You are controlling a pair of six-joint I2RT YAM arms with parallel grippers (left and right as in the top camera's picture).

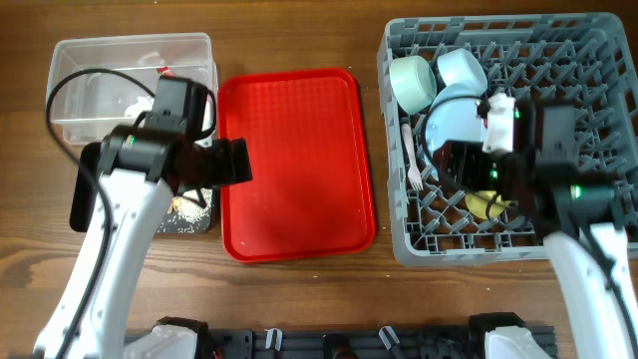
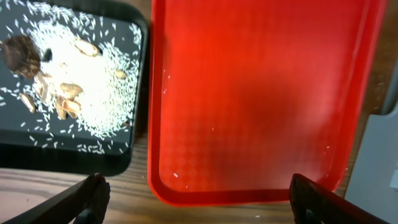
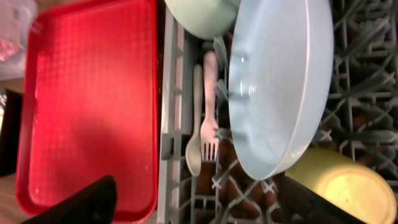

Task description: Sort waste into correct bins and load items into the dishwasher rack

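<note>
The clear tub (image 1: 75,60) at the back left holds a crumpled white tissue (image 1: 128,98) and a red wrapper (image 1: 164,72). The black tray (image 2: 74,155) holds brown food scraps and rice (image 2: 68,87). My left gripper (image 1: 224,163) (image 2: 199,208) is open and empty above the edge between the black tray and the red tray. The grey rack (image 1: 598,60) (image 3: 169,155) holds two bowls (image 1: 412,82) (image 1: 462,68), the blue plate (image 1: 451,118) (image 3: 280,81), the yellow cup (image 1: 485,205) (image 3: 345,190), the fork (image 3: 210,106) and the spoon (image 3: 194,143). My right gripper (image 1: 469,172) (image 3: 205,208) is open and empty over the rack.
The flat red serving tray (image 1: 294,160) (image 2: 261,93) (image 3: 87,106) lies between the bins and the rack, with only a few rice grains on it. Bare wooden table runs along the front edge (image 1: 319,299).
</note>
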